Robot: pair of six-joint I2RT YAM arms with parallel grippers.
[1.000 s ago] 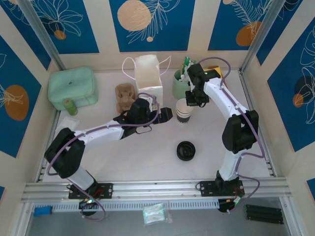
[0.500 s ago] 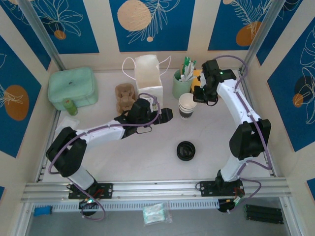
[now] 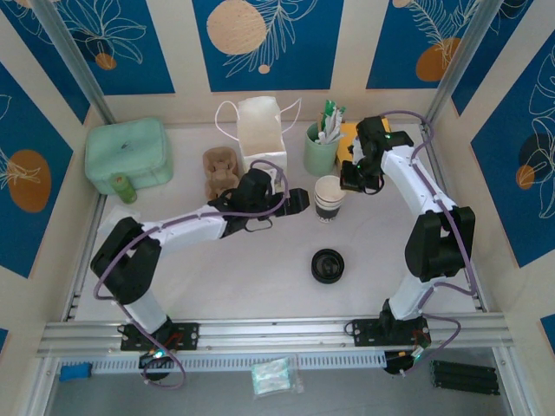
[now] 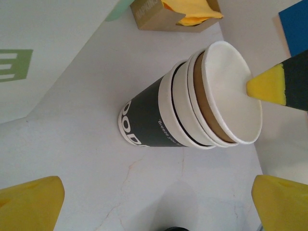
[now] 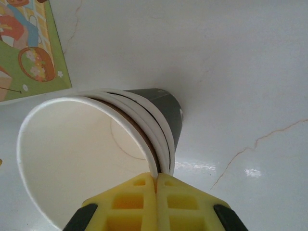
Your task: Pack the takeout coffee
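Kraft-brown paper cup [image 4: 201,94] sits nested in white, black-banded paper cups [image 4: 154,120] on the worktop [image 3: 260,260], its rim clamped by the right pincer [image 5: 156,180]. Just beside them the left pincer [image 3: 293,201] gapes wide, empty. Packing looks barely begun: the cup needs pulling free and carrying to the white handled bag [image 3: 260,130] behind that pincer.

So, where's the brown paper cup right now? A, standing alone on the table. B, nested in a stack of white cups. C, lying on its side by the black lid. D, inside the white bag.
B: the brown cup sits nested in the white cups, with just its brown upper band and white rim showing above their rims.
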